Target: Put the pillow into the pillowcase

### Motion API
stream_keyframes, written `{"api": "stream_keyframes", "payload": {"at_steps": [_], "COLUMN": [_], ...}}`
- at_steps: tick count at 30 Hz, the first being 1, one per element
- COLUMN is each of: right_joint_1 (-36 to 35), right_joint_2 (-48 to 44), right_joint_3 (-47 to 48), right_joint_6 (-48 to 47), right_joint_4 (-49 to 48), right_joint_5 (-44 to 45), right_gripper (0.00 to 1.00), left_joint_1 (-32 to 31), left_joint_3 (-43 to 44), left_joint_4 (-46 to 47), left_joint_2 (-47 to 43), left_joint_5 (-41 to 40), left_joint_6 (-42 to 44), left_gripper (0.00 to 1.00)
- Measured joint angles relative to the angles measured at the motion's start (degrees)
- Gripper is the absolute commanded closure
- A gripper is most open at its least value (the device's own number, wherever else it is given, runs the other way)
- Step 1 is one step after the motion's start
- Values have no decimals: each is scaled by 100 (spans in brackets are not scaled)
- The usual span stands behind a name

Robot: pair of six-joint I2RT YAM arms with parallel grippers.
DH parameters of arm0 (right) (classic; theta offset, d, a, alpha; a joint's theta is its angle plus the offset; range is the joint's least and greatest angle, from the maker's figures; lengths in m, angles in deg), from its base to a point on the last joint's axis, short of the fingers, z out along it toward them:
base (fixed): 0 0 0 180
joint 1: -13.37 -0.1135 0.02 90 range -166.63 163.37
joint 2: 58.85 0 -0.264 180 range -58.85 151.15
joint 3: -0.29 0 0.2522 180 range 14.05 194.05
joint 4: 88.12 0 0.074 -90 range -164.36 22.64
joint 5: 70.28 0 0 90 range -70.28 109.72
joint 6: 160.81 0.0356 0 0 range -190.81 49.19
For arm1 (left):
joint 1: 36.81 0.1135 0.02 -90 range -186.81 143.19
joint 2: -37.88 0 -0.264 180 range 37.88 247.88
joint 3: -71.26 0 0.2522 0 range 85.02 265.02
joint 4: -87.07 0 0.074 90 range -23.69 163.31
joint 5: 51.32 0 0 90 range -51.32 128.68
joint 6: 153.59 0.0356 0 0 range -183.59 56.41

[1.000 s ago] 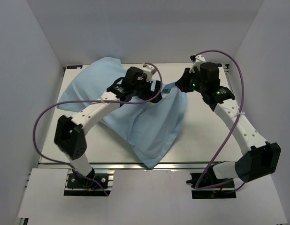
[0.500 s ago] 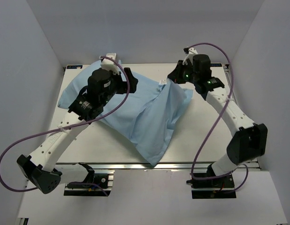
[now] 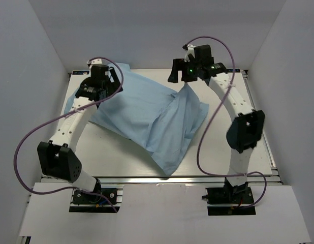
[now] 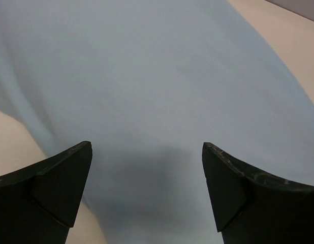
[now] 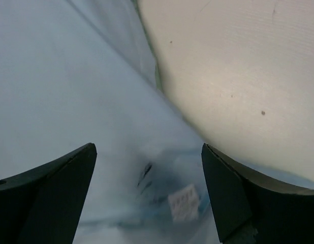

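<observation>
The pillowcase (image 3: 147, 112) lies on the table with its plain light-blue face up, reaching from the far left corner to the near middle. No part of the pillow shows. My left gripper (image 3: 107, 77) hangs over the cloth's far left corner. In the left wrist view that gripper (image 4: 147, 168) is open, with mostly blue cloth (image 4: 162, 76) below it. My right gripper (image 3: 176, 76) hovers above the cloth's far right edge. In the right wrist view it (image 5: 147, 168) is open over the cloth (image 5: 60, 91), where a small blurred white label (image 5: 185, 202) shows.
The white table (image 3: 228, 137) is boxed in by pale walls at the left, back and right. Purple cables (image 3: 205, 132) loop from both arms over the table. A metal rail (image 3: 162, 179) runs along the near edge.
My right gripper opened, let go of the cloth's far edge and moved back and left. The left arm swung from the middle to the far left corner. The cloth has kept much the same shape.
</observation>
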Motion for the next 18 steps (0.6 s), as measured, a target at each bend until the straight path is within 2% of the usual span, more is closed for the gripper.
{"api": "stream_keyframes", "payload": {"at_steps": [5,8,13,18], "right_joint_1": [-282,-1071,-2402,-2992], "right_joint_2": [-2256,-3012,-2671,-1322], "right_joint_3": [-1954,-2138,-1784,-1799], "right_joint_6": [-258,-551,-748,-691], "right_joint_4": [-44,-83,-177,-120], "right_joint_5": [354,863,1067,1311], "right_gripper": [11,11,11,11], "left_joint_1": [1231,1694,1720,1716], "left_joint_3": [289,551,704,232], "left_joint_4": [85,203,313,715], "left_joint_2": [750,1340,1967,1751], "left_joint_5": [315,332,483,780], "left_joint_6": [7,70,151,59], "left_gripper": [2,2,3,8]}}
